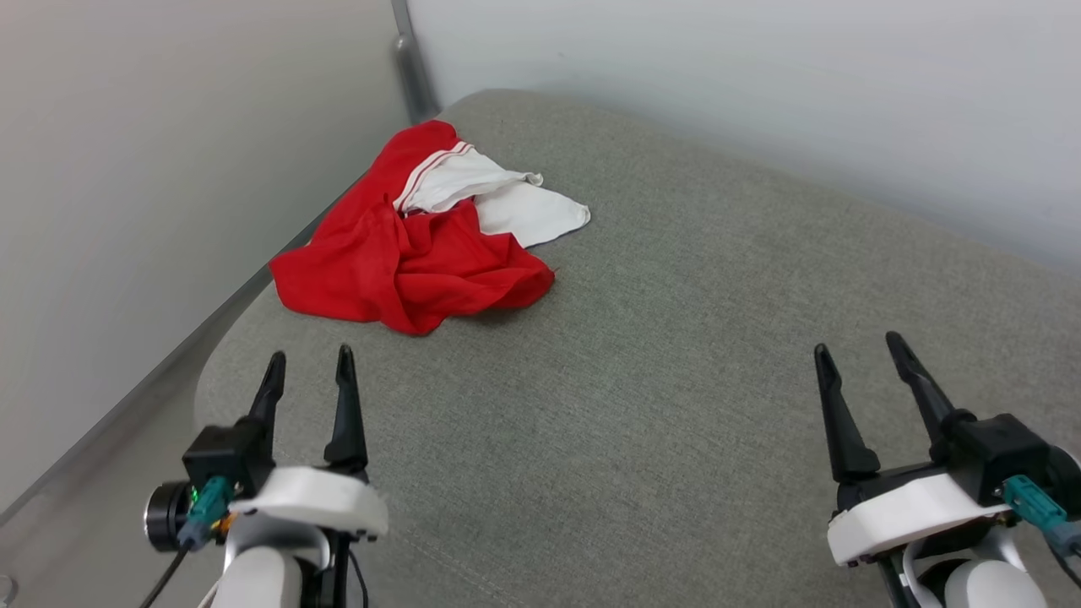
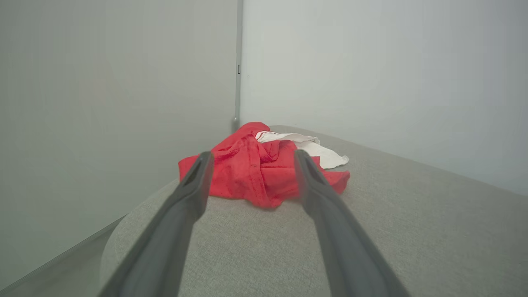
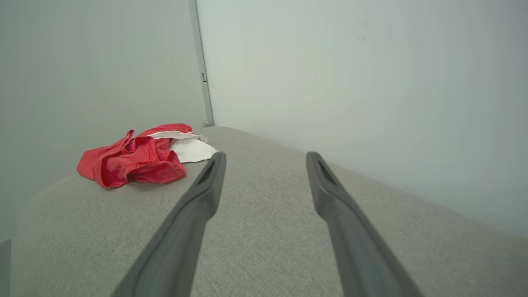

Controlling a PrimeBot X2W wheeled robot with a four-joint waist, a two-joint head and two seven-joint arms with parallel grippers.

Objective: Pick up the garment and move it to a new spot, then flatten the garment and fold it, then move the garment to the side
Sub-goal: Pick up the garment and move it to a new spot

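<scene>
A: Nearest item, lower left of the head view?

B: Left claw [image 1: 309, 355]. The two dark fingers are spread and released, with nothing between them. It sits over the near-left edge of the grey fabric cushion [image 1: 659, 380].

A: Lower right?

B: Right claw [image 1: 857, 344]. Same condition: fingers splayed, released, empty. It is over the cushion's near-right part, well apart from the left claw.

A: Location of the garment?

B: The garment [image 1: 397, 253] lies crumpled in the upper left of the head view, beyond the left claw, by the cushion's far-left edge. The red body is bunched on the nearer side. A white sleeve [image 1: 532, 211] spreads on the farther side, with red-white stripe trim [image 1: 431, 169] at the seam. Neither claw touches it. In the left wrist view it sits mid-frame, just past the fingertips. In the right wrist view it lies at centre left.

A: Farthest?

B: Two pale walls [image 1: 760, 84] meet at a corner with a grey metal post [image 1: 414, 72], upper centre, right behind the garment.
</scene>
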